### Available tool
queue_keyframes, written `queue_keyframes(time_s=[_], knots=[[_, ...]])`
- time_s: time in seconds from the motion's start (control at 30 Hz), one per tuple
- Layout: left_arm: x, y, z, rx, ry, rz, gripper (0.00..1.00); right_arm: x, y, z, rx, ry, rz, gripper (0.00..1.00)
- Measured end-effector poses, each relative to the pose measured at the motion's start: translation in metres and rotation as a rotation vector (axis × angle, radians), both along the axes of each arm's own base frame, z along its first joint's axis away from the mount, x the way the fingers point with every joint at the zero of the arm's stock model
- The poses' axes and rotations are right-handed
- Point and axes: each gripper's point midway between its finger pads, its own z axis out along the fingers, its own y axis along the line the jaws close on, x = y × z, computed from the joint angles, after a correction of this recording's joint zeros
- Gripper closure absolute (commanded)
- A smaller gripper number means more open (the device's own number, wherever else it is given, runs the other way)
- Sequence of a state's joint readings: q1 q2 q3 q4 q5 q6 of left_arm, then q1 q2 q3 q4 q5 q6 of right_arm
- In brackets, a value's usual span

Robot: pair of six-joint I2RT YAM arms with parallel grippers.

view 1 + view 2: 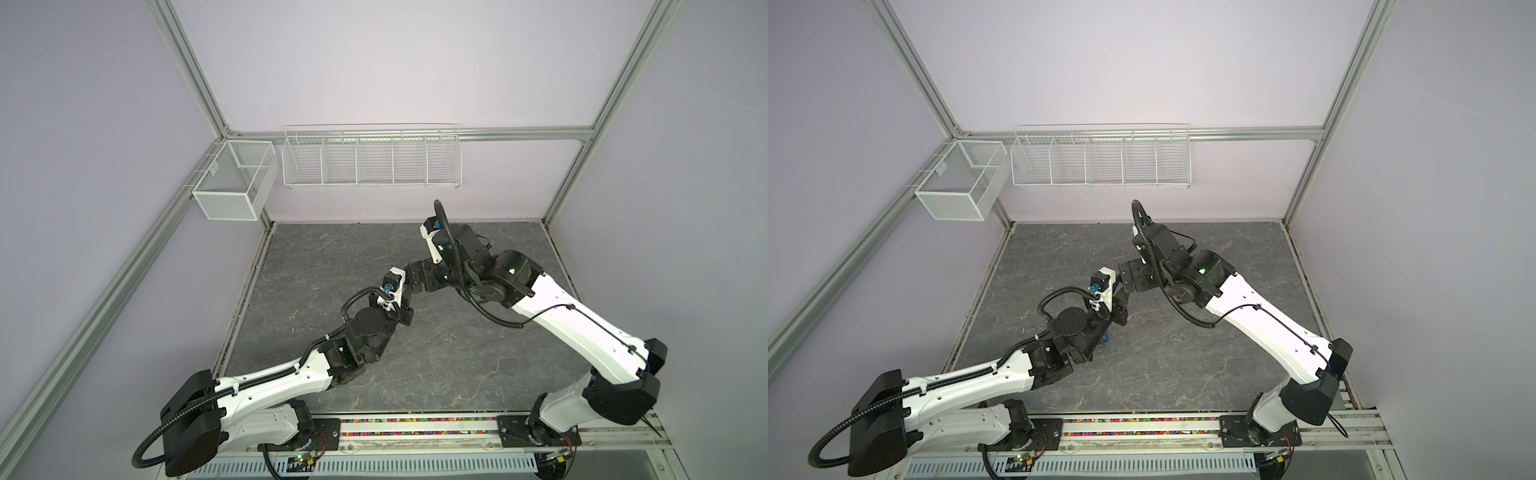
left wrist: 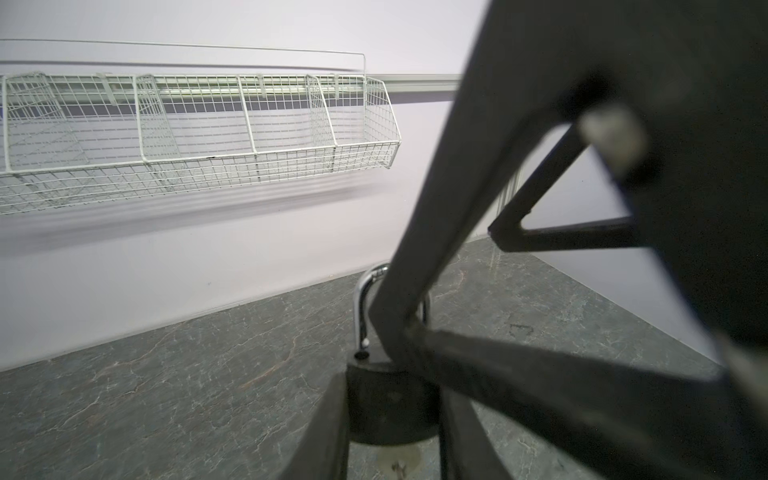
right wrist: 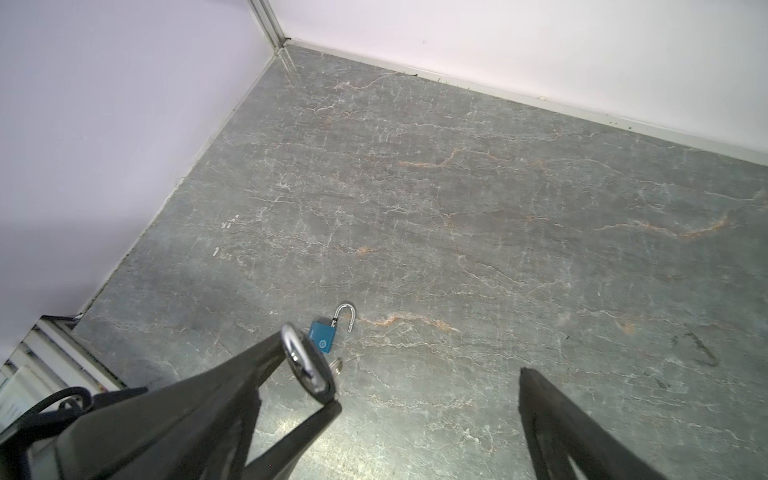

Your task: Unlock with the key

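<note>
Both arms met over the middle of the bench [image 3: 457,208]. My left tool [image 2: 390,386] was narrowed onto the dark padlock [image 2: 390,405], one finger on each narrow edge of the body, and held it upright clear of the surface. The chrome shackle [image 2: 360,305] stood up above the fingers. Its near leg seemed to sit lifted out of its hole, though the finger crossing in front hid the far leg. A small bit of metal [image 2: 397,466] showed beneath the body. It was too blurred for me to call it the key with any confidence. My right tool [image 3: 428,388] stood wide, with nothing between its fingers. One finger [image 2: 457,208] slanted down across the shackle, its tip right at the lock. I could not tell whether it touched. A second lock, the blue padlock [image 3: 323,337], lay flat on the bench just beyond that fingertip, its shackle swung open. In the top views the left wrist mostly covered it, with only a sliver of blue showing in one. A white wire basket [image 2: 291,162] with dividers hung on the back wall. A mesh bin [image 1: 232,199] hung at the rear left corner, well apart from both tools.
</note>
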State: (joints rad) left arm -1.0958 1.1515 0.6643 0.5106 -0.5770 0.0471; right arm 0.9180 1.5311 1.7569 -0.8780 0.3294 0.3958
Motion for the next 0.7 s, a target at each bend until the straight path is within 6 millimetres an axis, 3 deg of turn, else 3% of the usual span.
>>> queue_keyframes(time_s=[0.5, 0.7], knots=[[0.000, 0.001, -0.004, 0.007, -0.026, 0.035, 0.98, 0.024, -0.002, -0.016, -0.113, -0.026, -0.092, 0.03], [0.002, 0.004, -0.008, 0.012, -0.028, 0.056, 0.98, 0.029, -0.004, -0.002, -0.104, -0.057, -0.116, 0.04]])
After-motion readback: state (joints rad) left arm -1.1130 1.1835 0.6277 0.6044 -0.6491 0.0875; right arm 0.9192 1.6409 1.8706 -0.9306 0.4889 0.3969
